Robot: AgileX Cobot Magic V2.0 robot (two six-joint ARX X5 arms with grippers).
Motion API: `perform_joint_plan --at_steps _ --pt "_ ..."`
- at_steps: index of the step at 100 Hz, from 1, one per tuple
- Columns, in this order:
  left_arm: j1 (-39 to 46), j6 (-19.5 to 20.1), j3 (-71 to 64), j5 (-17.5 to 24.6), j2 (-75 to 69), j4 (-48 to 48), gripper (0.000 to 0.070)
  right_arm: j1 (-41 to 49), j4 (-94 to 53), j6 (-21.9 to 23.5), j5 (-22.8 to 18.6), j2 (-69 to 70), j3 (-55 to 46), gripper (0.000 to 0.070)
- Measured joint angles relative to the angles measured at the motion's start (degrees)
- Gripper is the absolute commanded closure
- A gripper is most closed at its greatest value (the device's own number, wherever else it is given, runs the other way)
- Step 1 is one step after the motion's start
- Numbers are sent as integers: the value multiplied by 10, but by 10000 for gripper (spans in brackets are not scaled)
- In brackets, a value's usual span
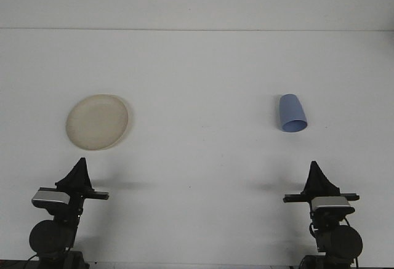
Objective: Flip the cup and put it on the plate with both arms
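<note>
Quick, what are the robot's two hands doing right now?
Left gripper: holding nothing; open or shut cannot be told.
Right gripper: holding nothing; cannot be told either.

Even, soft light is washing the white tabletop bright and slightly overexposed, with no harsh glare. Faint shadows are falling to the right of the plate and the left arm. Focus is looking mildly soft, grain showing throughout

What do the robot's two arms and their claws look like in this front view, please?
Both arms are black. The left claw and the right claw each appear as a dark, tapered wedge above a thin black crossbar. Below each bar sits a silver-grey block, then a rounded black joint housing. Thin dark cables show near the base of the right arm. No markings are readable.
</note>
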Motion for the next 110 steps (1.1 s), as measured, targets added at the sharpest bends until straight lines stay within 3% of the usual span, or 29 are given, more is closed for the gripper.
perform_joint_plan --at_steps 45,77,110 --pt "0 0 0 0 0 0 689 0 -71 0 -2 0 32 700" --pt "0 0 0 0 0 0 689 0 -205 0 -2 30 184 700" --pt "0 0 0 0 0 0 689 0 -396 -7 -2 208 388 700"
